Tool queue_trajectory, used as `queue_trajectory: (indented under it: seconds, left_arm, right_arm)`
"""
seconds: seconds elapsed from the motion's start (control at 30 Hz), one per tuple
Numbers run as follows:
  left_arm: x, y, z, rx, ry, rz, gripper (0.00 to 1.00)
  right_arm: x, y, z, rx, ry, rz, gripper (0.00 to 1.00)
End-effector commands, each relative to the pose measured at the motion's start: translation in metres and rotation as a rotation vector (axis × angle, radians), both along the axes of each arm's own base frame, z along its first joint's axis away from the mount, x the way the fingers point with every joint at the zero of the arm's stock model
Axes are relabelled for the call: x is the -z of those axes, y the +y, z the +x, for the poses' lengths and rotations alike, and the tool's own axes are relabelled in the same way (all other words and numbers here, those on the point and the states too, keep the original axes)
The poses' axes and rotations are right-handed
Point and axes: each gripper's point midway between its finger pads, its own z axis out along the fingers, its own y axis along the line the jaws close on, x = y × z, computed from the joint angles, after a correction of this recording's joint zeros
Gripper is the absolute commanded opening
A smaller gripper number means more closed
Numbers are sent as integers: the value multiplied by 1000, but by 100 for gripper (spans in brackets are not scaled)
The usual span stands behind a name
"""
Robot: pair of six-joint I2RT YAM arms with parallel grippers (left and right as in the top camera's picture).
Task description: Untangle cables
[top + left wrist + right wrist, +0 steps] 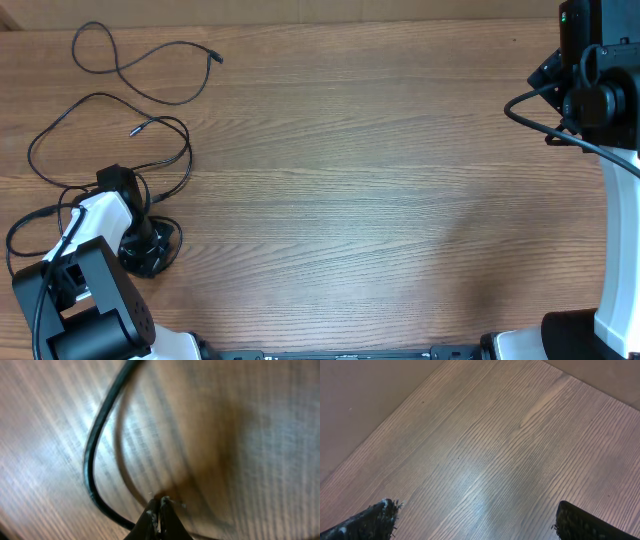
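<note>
On the wood table, cables loop just beside the closed left tool.

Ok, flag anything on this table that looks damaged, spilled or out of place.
Nothing is spilled or broken. The cables lie in loose loops at the table's left end, by the left gripper. One oddity: the right gripper's fingertips look frayed at the edges.

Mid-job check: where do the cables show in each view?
Overhead: cables loop along the left side, down to the left gripper.
Left wrist: one strand arcs left of centre, reaching the shut gripper.
Right wrist: none.
Shared landmark: the wood-grain table.
</note>
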Motion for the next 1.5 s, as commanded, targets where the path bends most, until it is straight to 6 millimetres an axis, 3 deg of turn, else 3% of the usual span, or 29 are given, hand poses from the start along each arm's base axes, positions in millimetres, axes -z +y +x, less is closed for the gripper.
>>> queue_trajectory:
  seconds: [0.0, 0.23, 0.4, 0.5, 0.63, 0.67, 0.7, 0.73, 0.77, 0.83, 0.9, 1.1, 1.23, 1.3, 1.47]
  left_arm:
    - [3, 0, -10, -103, 38, 35, 4]
    - [-2, -8, -29, -176, 110, 24, 4]
    - [-3, -8, -28, -185, 105, 29, 4]
    - [-14, 0, -13, -86, 41, 43, 4]
    - [-39, 7, 4, -77, -57, 73, 5]
    - [-47, 7, 11, -79, -99, 73, 10]
    - [-53, 5, 18, -81, -137, 62, 28]
    - [-60, 0, 26, -84, -186, 31, 78]
    - [-64, -5, 33, -75, -223, 1, 100]
    - [-73, -12, 53, 48, -320, -53, 100]
    - [-88, -23, 78, 281, -444, -102, 100]
    - [-127, -24, 99, 412, -565, -27, 99]
    - [-130, -65, 105, 677, -601, -125, 100]
    - [-130, -101, 108, 812, -600, -170, 100]
    - [-132, -158, 112, 1016, -611, -198, 100]
  right_arm:
    - [0, -1, 0, -3, 4, -9, 100]
    - [0, -1, 0, -4, 4, -9, 100]
    - [0, -1, 0, -4, 4, -9, 100]
    - [0, -1, 0, -4, 4, -9, 100]
    - [0, -1, 0, -4, 4, -9, 100]
    - [0, -1, 0, -4, 4, -9, 100]
    - [0, -1, 0, -3, 4, -9, 100]
    - [0, -1, 0, -3, 4, -9, 100]
    - [0, -1, 0, -4, 4, -9, 100]
    - [0, -1, 0, -3, 4, -9, 100]
    - [0, -1, 0, -3, 4, -9, 100]
    - [0, -1, 0, -4, 4, -9, 100]
    - [0, -1, 0, -4, 4, -9, 100]
    - [0, -1, 0, -4, 4, -9, 100]
    - [0, -1, 0, -4, 4, -9, 100]
